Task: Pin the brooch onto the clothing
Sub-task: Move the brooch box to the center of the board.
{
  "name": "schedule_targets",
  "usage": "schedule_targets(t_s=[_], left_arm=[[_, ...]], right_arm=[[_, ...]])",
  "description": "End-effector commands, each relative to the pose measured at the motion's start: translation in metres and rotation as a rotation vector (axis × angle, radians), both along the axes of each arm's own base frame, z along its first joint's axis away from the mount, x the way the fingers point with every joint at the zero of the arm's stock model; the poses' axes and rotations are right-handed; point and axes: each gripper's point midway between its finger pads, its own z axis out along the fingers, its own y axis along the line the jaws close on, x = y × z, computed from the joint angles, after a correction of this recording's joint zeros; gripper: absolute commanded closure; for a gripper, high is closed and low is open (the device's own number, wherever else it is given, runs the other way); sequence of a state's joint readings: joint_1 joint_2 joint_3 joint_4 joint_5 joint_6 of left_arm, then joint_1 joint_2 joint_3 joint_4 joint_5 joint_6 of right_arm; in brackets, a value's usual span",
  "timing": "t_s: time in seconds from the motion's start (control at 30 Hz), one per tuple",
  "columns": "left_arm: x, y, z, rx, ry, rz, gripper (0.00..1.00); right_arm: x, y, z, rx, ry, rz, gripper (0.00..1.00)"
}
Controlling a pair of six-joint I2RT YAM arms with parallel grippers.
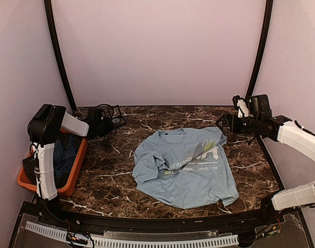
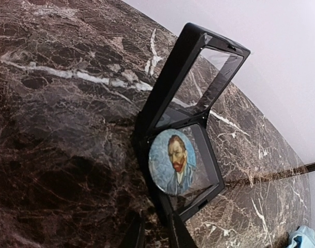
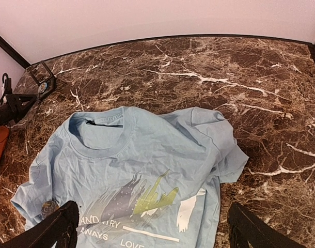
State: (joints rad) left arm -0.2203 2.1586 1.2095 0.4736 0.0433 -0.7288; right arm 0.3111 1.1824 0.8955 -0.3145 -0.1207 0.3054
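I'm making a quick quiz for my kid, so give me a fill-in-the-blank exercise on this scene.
The T-shirt spread on the table is light ___.
The black-framed case has its lid ___.
The bin at the table's left edge is ___.
Missing words: blue; open; orange.

the t-shirt (image 1: 183,168) lies mid-table, the case (image 1: 115,114) behind-left of it, the bin (image 1: 79,165) far left.

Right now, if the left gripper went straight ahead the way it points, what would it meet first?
The left gripper would probably first touch the open black-framed case, at the near edge of its lower half holding the round portrait brooch; depth is unclear.
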Motion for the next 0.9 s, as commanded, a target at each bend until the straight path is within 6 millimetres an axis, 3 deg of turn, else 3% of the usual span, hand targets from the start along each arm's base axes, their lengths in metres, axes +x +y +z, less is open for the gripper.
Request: schedule_targets(t_s=[0.0,0.1,0.13,0.23,0.27,0.3,0.33,0.5,0.63,0.87], left_arm=[[0.003,-0.005,0.050,-0.101,-0.148,-0.009,0.85],[0.004,-0.006,0.055,-0.103,-0.156,-0.019,0.79],[0.008,-0.007,0.059,-0.099,-0.158,-0.021,0.68],[0.011,-0.004,0.050,-0.026,-0.085,-0.026,0.54],[0.018,-0.003,0.055,-0.004,-0.087,-0.017,0.46],[0.015,0.000,0.045,0.034,-0.035,-0.021,0.44],[0.022,0.002,0.051,0.058,-0.039,-0.010,0.40],[0.027,0.010,0.039,0.180,0.054,-0.011,0.33],[0.032,0.005,0.032,0.212,0.096,-0.039,0.31],[0.025,-0.008,0.008,0.247,0.177,-0.089,0.23]], right_arm=[[-0.003,0.002,0.012,0.027,-0.032,0.013,0.03],[-0.006,0.004,0.014,0.037,-0.031,0.019,0.01],[-0.007,0.004,0.015,0.041,-0.032,0.022,0.01],[-0.007,0.005,0.016,0.046,-0.031,0.027,0.01],[-0.007,0.006,0.017,0.045,-0.034,0.028,0.01],[-0.007,0.006,0.018,0.046,-0.035,0.029,0.01],[-0.007,0.006,0.019,0.044,-0.037,0.028,0.01],[-0.005,0.008,0.021,0.042,-0.037,0.035,0.01],[-0.002,0.008,0.019,0.037,-0.032,0.036,0.01],[0.000,0.012,0.013,0.043,-0.018,0.046,0.01]])
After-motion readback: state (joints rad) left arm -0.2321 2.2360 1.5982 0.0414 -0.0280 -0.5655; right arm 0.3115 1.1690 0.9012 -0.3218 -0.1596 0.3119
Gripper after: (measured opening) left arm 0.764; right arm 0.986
